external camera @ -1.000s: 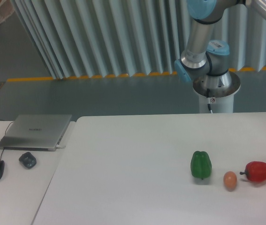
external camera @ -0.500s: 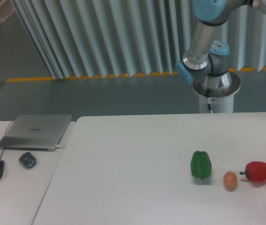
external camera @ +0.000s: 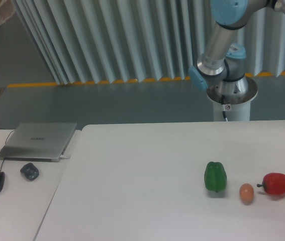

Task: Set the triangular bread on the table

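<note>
1. From the fixed camera I am seeing only the lower joints of the arm [external camera: 217, 50] rising off its pedestal behind the table [external camera: 147, 165]; the gripper is sitting out of frame to the right, so I cannot tell whether its fingers are spread or pressed together, or whether they are carrying anything.
2. I am not finding the triangular bread anywhere in this view: it is not lying on the table, and if the tool is holding it, that is happening beyond the right edge.
3. I am counting on the table one green pepper [external camera: 215, 176], one small orange ball [external camera: 246, 193] just beside it, and one red pepper [external camera: 275, 184] near the right edge.
4. On the adjoining desk I am counting one laptop [external camera: 37, 140] and two mice [external camera: 11, 178].
5. What I am worrying about: the three items are clustering on the right, so a descent there could knock the ball rolling or land the bread on a pepper; I am judging the open middle safer.
</note>
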Action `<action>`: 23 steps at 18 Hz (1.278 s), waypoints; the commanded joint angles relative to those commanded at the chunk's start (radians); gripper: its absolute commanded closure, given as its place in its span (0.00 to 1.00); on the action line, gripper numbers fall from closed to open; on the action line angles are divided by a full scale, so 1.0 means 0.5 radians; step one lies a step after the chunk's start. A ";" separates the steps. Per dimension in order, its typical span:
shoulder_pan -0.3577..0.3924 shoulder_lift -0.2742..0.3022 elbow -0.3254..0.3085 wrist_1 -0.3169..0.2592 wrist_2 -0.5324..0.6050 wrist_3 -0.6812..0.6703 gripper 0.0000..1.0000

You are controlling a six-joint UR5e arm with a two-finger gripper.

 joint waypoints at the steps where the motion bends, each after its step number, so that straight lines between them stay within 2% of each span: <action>1: -0.022 -0.012 -0.015 -0.012 0.006 0.073 0.00; 2: -0.031 -0.019 -0.024 -0.024 0.009 0.153 0.00; 4: -0.025 -0.013 -0.028 -0.125 0.009 0.264 0.00; 6: 0.012 -0.006 -0.028 -0.159 0.006 0.426 0.00; 17: 0.141 0.015 -0.012 -0.209 -0.070 0.304 0.00; 18: 0.141 0.015 -0.003 -0.212 -0.067 0.240 0.03; 21: 0.129 0.021 0.018 -0.242 -0.064 0.069 0.38; 23: 0.116 0.021 0.055 -0.291 -0.058 -0.076 0.46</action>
